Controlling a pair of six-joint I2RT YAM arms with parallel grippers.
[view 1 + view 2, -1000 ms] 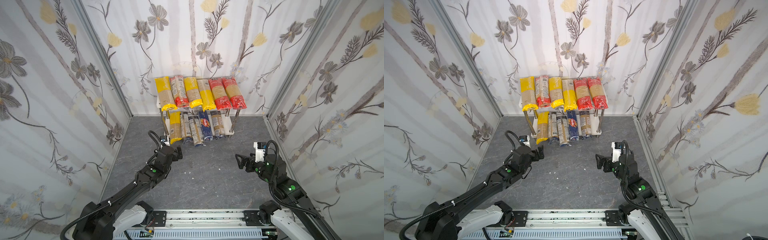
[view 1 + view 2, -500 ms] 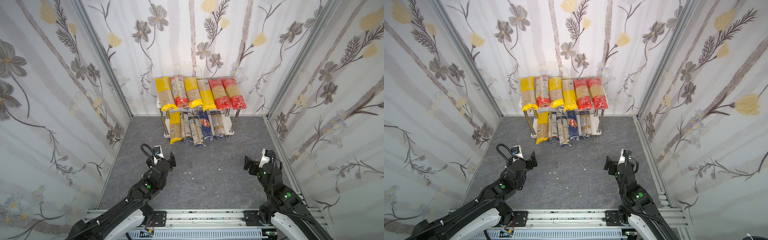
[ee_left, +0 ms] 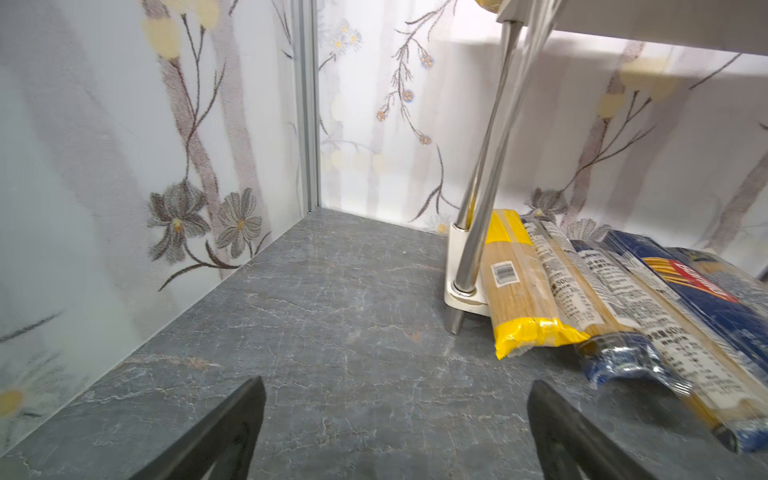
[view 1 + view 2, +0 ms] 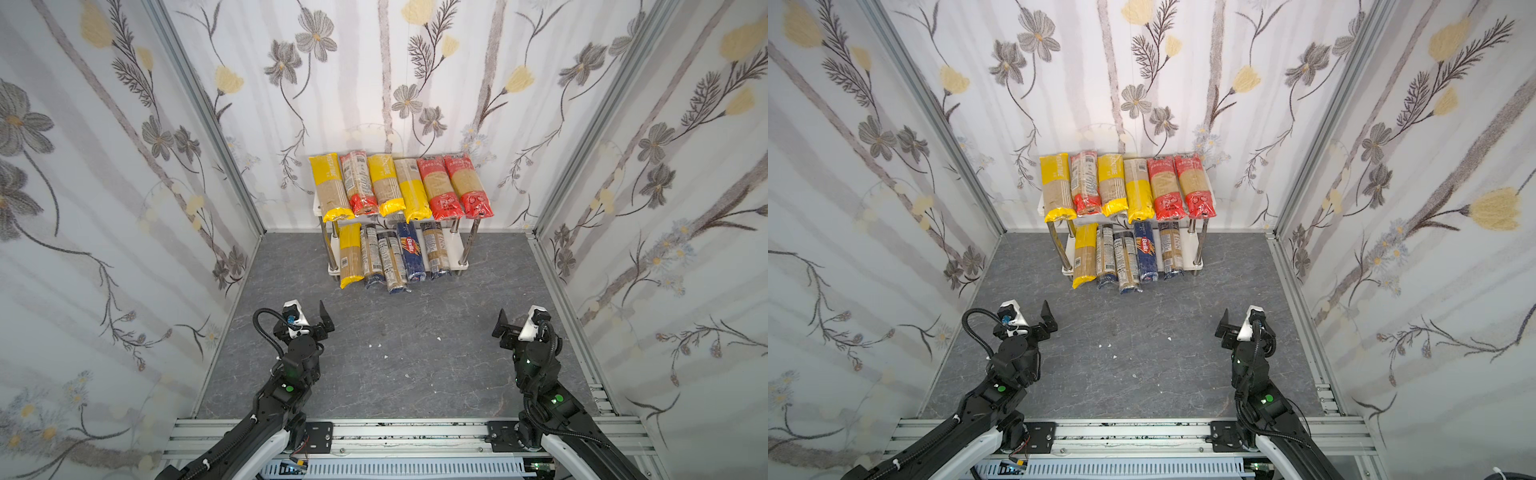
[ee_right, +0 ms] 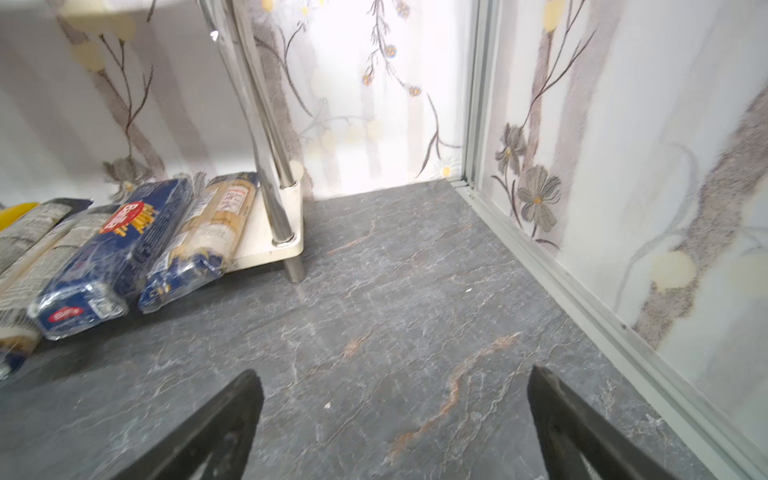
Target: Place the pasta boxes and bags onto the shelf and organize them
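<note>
Plastic-wrapped pasta bags [image 4: 391, 262] ahead of the spread, empty left gripper [image 3: 397, 382] and right gripper [image 5: 395, 370] seem slippery and brittle; pinch them mid-length.

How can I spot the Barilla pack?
Find the small white shelf against the back wall and look at its lower board. Among five packs lying there, the Barilla pack is fourth from the left, the only one dark blue all over.

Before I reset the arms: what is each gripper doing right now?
Left gripper: open, holding nothing.
Right gripper: open, holding nothing.
</note>
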